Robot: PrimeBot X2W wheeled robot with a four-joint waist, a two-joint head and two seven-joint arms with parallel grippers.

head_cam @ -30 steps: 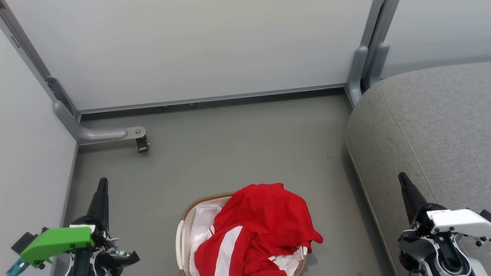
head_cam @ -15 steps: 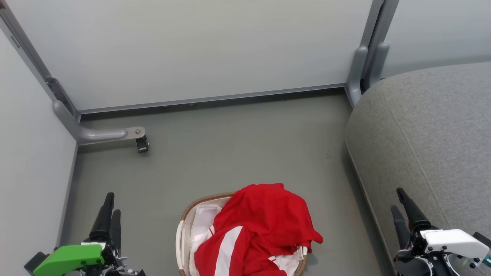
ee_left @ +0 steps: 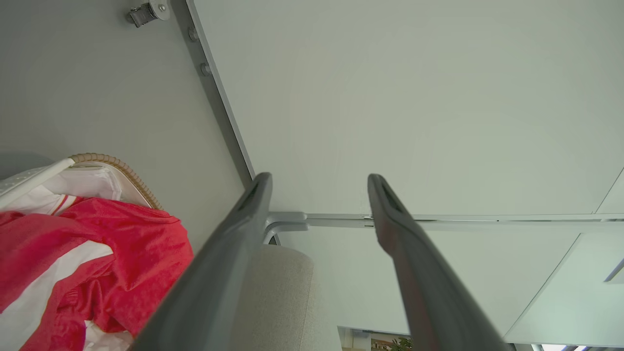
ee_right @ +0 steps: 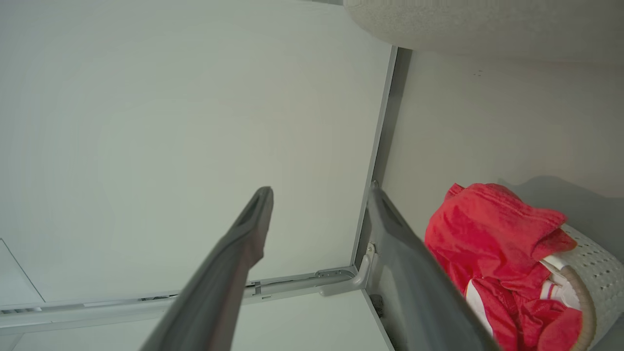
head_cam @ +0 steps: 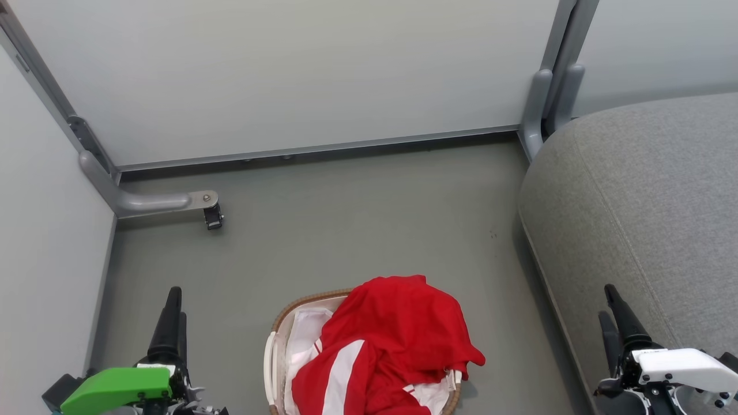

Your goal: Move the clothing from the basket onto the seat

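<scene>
Head view: the clothing [head_cam: 398, 334] lies heaped in the basket [head_cam: 300, 302] on the floor [head_cam: 346, 230], with the seat [head_cam: 646, 190] to the right. The left hand [head_cam: 176, 305] and right hand [head_cam: 606, 302] flank the basket, touching nothing.

Left wrist view: the fingers [ee_left: 234, 253] are spread and empty.

Right wrist view: this hand is likewise spread and holds nothing.

The first pick appears not yet begun. Next, a hand must reach down and pinch red cloth, not the liner [head_cam: 305, 340].

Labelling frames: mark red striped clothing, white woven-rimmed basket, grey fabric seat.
red striped clothing [head_cam: 403, 323], head view, red fold
white woven-rimmed basket [head_cam: 305, 300], head view, brown rim
grey fabric seat [head_cam: 646, 190], head view, top surface
</scene>
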